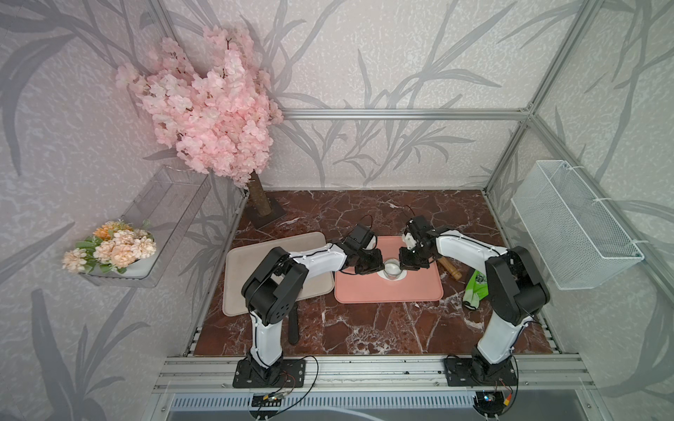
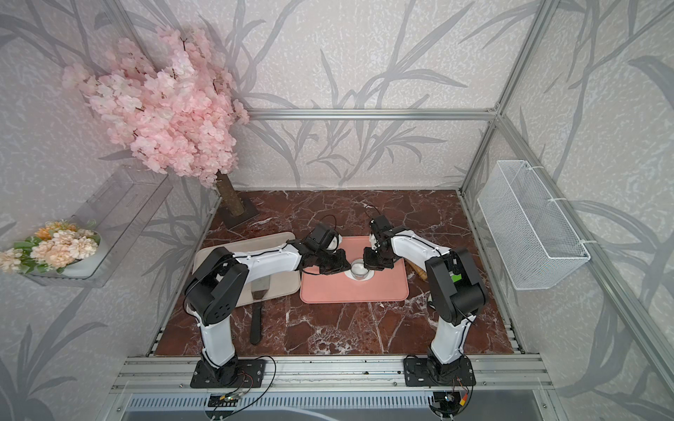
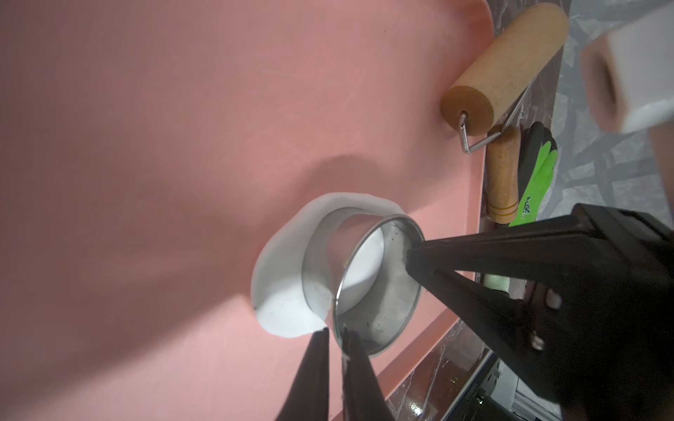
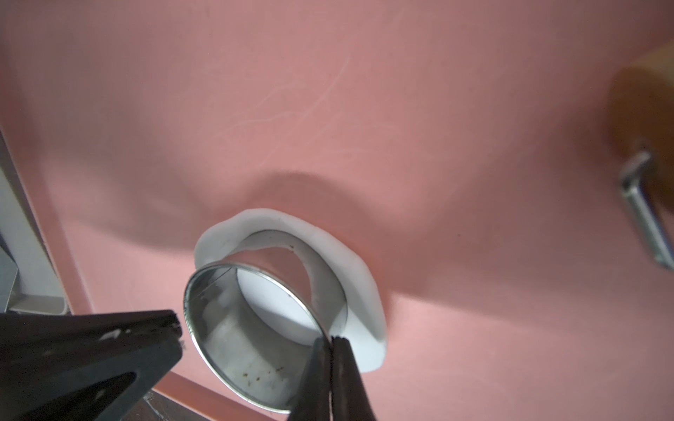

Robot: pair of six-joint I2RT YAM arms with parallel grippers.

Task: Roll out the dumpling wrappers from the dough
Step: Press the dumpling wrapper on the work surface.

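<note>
The soft white dough sheet lies thin and flat on the pink silicone mat. A shiny round metal ring cutter stands pressed into it. Inside the ring shows a white round, likely the dumpling wrapper, not yet lifted from the ragged surround. The left gripper is closing its jaws across the ring's rim on one side, and the right gripper pinches the opposite rim. The tan wooden roller lies at the mat's edge beside a green-and-black glove. Rolling looks finished and cutting is under way. Freeing the disc and clearing scrap remain.
</note>
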